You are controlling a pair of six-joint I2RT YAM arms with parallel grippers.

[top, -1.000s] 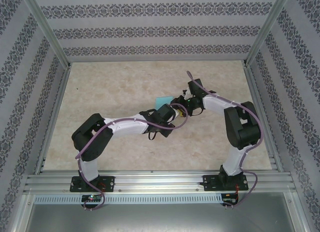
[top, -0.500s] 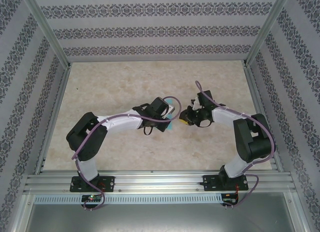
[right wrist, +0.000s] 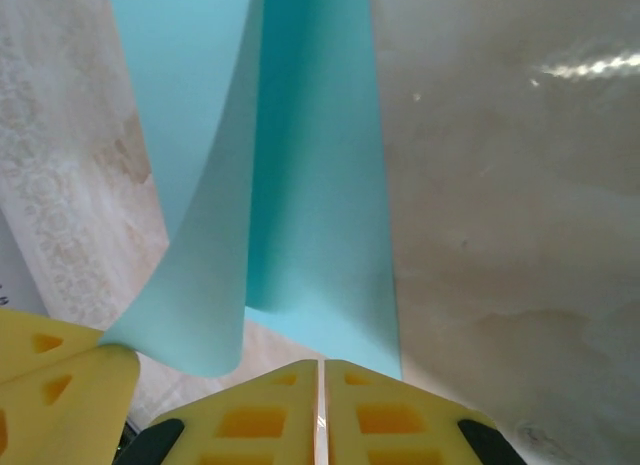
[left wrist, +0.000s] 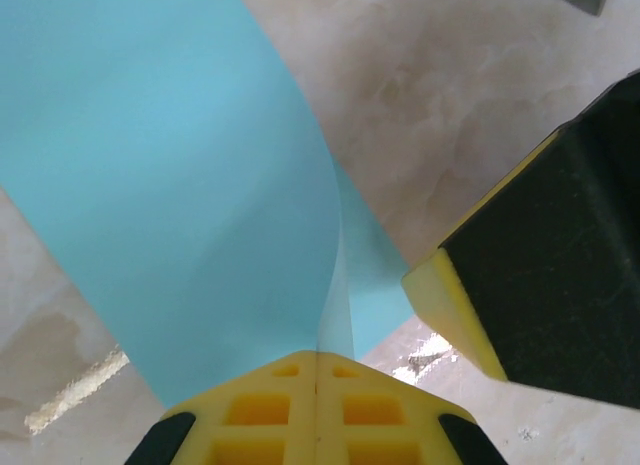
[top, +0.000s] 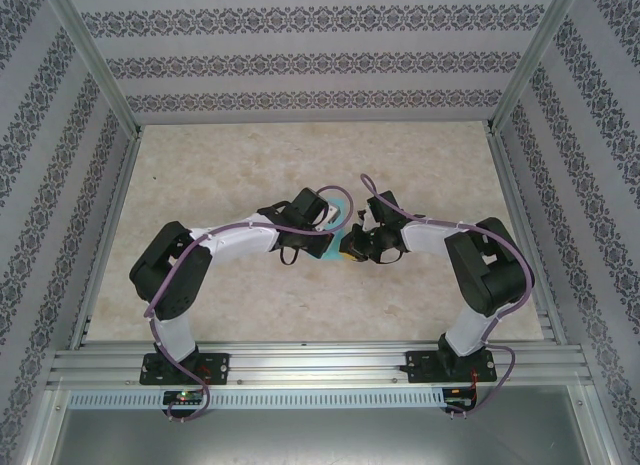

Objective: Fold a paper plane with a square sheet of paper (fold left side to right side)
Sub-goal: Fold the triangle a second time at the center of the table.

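The square sheet of paper (top: 341, 201) is light teal and lies mid-table, one side lifted and curled over. My left gripper (top: 326, 229) is shut on that raised edge; in the left wrist view the sheet (left wrist: 180, 185) arches up from its pads (left wrist: 318, 357). My right gripper (top: 349, 247) sits just right of it, jaws drawn together to a thin slit. In the right wrist view its tips (right wrist: 322, 365) rest over the near edge of the flat lower layer (right wrist: 320, 185). No paper shows inside the slit.
The beige marbled table (top: 220, 155) is fenced by metal posts and patterned walls. The two grippers nearly touch: the right gripper's yellow and black finger (left wrist: 520, 285) crowds the left wrist view, and the left gripper's pads (right wrist: 60, 385) show in the right wrist view.
The right gripper swung out to the right, came back left to the sheet, then shut. The left gripper pulled back a little to the left, still holding the lifted edge.
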